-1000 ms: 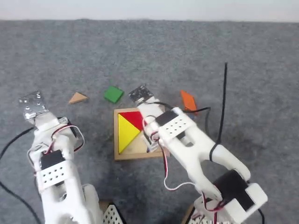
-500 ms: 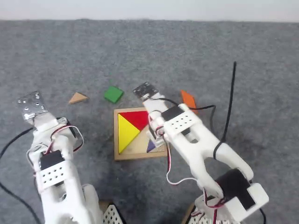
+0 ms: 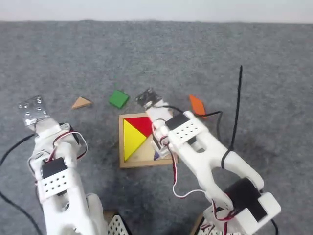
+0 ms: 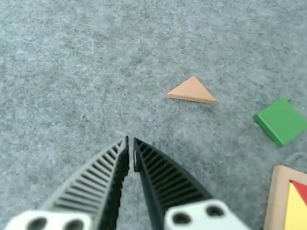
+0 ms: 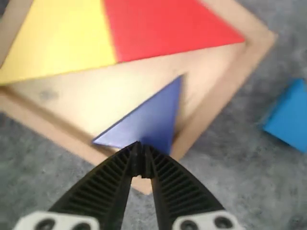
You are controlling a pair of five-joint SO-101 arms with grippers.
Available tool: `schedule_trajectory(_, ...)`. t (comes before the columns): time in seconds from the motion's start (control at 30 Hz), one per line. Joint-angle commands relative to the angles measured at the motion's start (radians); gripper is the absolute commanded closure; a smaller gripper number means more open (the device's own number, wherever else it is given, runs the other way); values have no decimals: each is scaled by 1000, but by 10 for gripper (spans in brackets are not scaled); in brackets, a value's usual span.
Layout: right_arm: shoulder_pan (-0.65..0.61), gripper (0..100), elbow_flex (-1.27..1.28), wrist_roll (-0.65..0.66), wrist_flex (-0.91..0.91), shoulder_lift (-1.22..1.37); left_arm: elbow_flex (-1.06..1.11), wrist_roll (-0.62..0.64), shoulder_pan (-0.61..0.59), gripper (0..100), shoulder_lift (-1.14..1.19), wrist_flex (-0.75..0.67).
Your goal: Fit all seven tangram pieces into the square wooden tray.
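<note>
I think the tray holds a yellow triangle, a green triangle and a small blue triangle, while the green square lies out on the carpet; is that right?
Not quite: the large triangle beside the yellow triangle is a red triangle, not a green one, as the right wrist view shows. The rest stands: the small blue triangle is in the tray, and the green square lies on the carpet.
</note>
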Motion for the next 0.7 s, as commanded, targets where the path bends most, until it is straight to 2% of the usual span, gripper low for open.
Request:
schedule_trajectory(0.0, -39, 989, 2, 41, -8, -4, -12, -12, -5, 987, -20, -23)
schedule_trajectory(0.2, -90, 989, 20, 44, 5, -15, -12, -12, -5, 987, -20, -23)
schedule_trajectory(0.4, -8, 989, -41, 34, 47, -65, -12, -12, -5, 986, -20, -25)
schedule_trajectory(0.67, 88, 991, 26, -84, -343, -4, -12, -14, -3, 986, -20, -25)
